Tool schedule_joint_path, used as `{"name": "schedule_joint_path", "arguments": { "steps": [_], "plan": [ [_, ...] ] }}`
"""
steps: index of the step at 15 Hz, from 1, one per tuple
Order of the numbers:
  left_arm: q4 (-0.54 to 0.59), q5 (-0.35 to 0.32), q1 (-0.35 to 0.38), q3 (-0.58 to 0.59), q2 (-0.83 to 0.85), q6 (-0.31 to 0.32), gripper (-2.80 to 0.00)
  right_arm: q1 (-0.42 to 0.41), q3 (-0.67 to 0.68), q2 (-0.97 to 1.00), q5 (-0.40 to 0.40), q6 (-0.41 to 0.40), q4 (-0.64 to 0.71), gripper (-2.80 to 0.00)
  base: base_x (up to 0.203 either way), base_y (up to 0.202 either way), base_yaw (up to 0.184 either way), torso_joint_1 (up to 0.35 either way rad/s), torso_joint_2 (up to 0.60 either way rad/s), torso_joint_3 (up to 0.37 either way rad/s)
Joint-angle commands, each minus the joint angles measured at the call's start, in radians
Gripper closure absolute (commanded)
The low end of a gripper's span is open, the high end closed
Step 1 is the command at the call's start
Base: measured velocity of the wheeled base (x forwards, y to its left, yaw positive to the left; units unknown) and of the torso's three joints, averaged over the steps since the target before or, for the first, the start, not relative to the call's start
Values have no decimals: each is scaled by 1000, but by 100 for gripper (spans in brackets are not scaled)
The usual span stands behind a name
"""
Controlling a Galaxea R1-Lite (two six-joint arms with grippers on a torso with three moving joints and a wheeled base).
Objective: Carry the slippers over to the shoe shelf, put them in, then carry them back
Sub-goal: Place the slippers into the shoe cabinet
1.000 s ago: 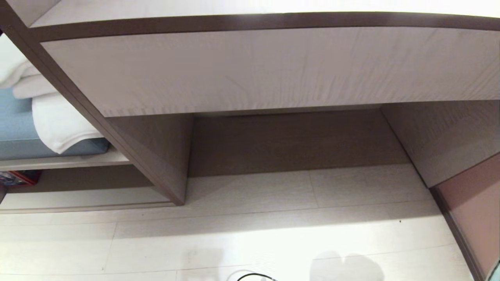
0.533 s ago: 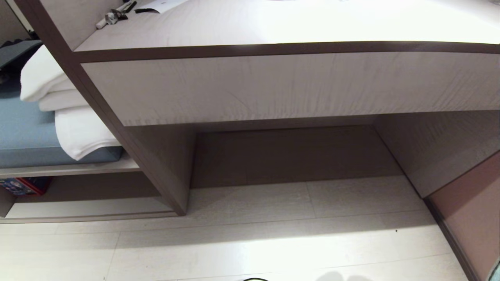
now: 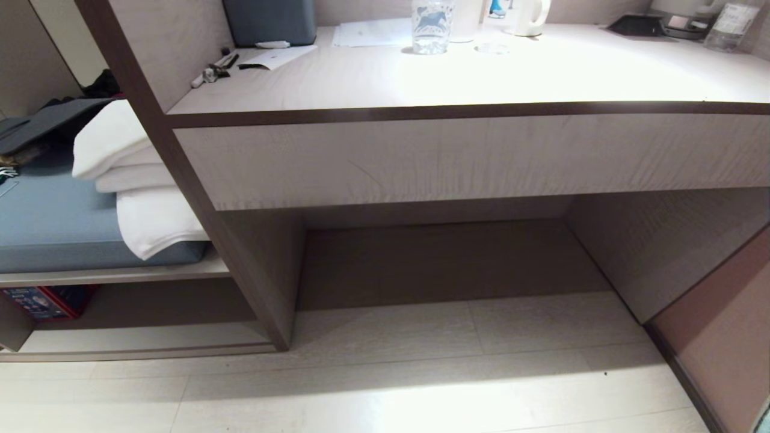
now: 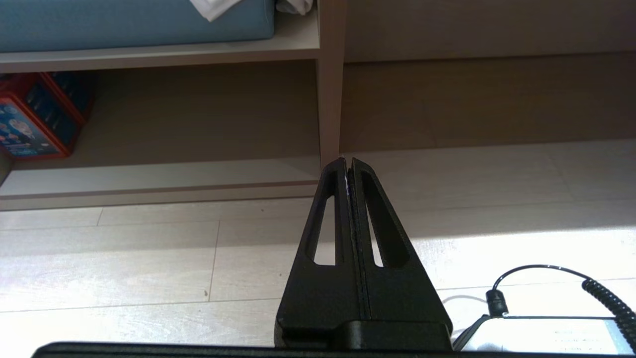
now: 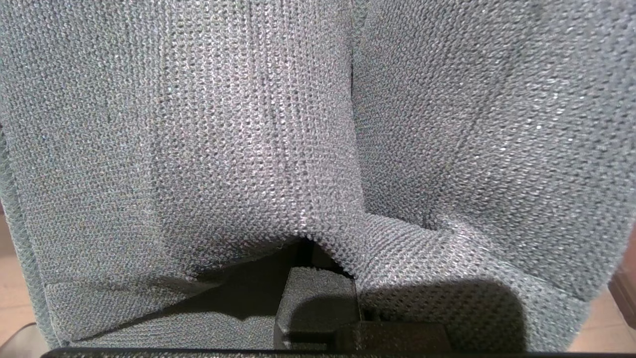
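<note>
Dark grey-blue knitted fabric of the slippers (image 5: 238,124) fills the right wrist view, two pieces side by side. My right gripper (image 5: 318,283) is shut on them, its fingertips buried under the fabric. The shoe shelf (image 3: 144,337) is the low cubby under the blue-grey seat cushion (image 3: 54,222), at the left of the head view; it also shows as the shoe shelf (image 4: 164,174) ahead of the left arm. My left gripper (image 4: 348,161) hangs low over the floor, shut and empty. Neither arm shows in the head view.
A red and blue box (image 3: 42,299) stands in the cubby's left end. Folded white towels (image 3: 138,180) lie on the cushion. The desk (image 3: 469,156) with its open recess (image 3: 445,258) fills the middle. A coiled cable (image 4: 606,298) lies on the floor.
The head camera has tilted upward, so the whole scene has slid down and the desk top with its glass and papers has come into view. Nothing in the scene itself has moved.
</note>
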Motion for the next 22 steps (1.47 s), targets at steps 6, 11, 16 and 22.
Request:
{"name": "schedule_joint_path", "arguments": {
  "steps": [6,11,16,22],
  "plan": [
    [0,0,0,0,-1,-1,0,0,2,0,0,0,0,0,0,0,0,1,1,200],
    [-1,0,0,0,-1,-1,0,0,2,0,0,1,0,0,0,0,0,0,1,199],
    [0,0,1,-1,-1,0,0,0,3,0,0,-3,0,0,0,0,0,3,-1,205],
    [0,0,0,0,-1,1,0,0,2,0,1,-3,1,0,0,0,0,0,3,91]
  ]
}}
